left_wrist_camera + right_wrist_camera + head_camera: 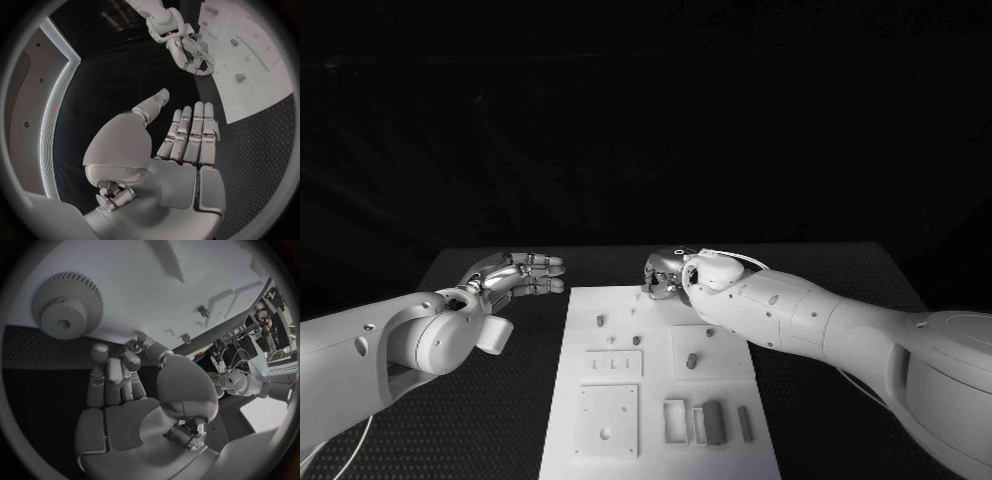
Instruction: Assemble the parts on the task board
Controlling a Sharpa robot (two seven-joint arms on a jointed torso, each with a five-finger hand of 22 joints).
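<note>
The white task board (661, 400) lies lengthwise in the middle of the table. Small grey pegs (600, 321) stand in it and several grey bars (714, 422) lie near its front right. My right hand (666, 275) hovers over the board's far edge, fingers curled down. In the right wrist view its thumb tip is near a fingertip (140, 343); whether anything is pinched there I cannot tell. A pale gear (65, 307) lies flat on the board (137, 275) beside that hand. My left hand (516, 276) floats left of the board's far corner, fingers straight and apart (190, 132), holding nothing.
Black matting (473, 420) surrounds the board on both sides. The board carries recessed plates (610, 420) and a slotted block (613, 363) toward the front. The left wrist view shows the right hand (190, 52) at the board's corner (250, 75).
</note>
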